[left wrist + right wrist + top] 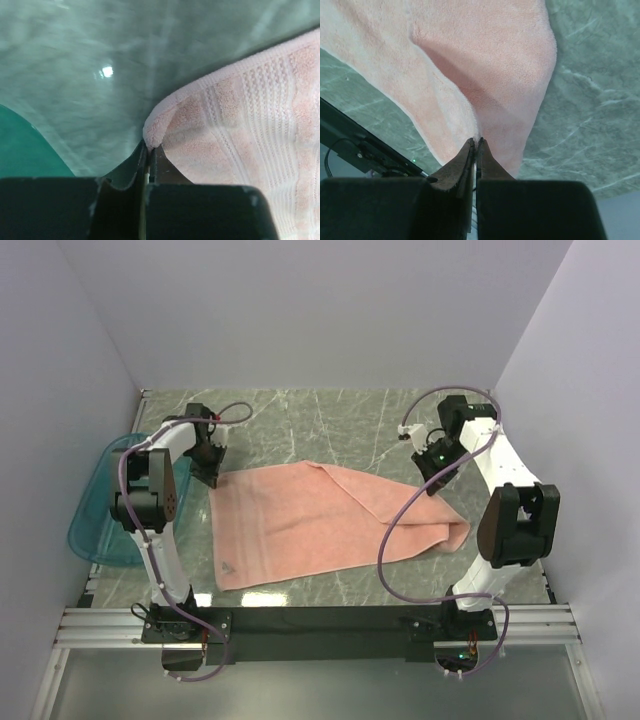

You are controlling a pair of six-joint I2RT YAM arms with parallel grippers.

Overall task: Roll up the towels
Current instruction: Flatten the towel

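Pinching towel (300, 525): left gripper (148, 150), right gripper (476, 142).

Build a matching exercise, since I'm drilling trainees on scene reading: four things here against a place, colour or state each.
Things: 1 left gripper; 2 right gripper; 3 tray; 4 towel.
Descriptions: A salmon-pink; B shut on the towel's right part; C at the table's left edge; D shut on the towel's far-left corner.
Pairs: 1-D; 2-B; 3-C; 4-A.
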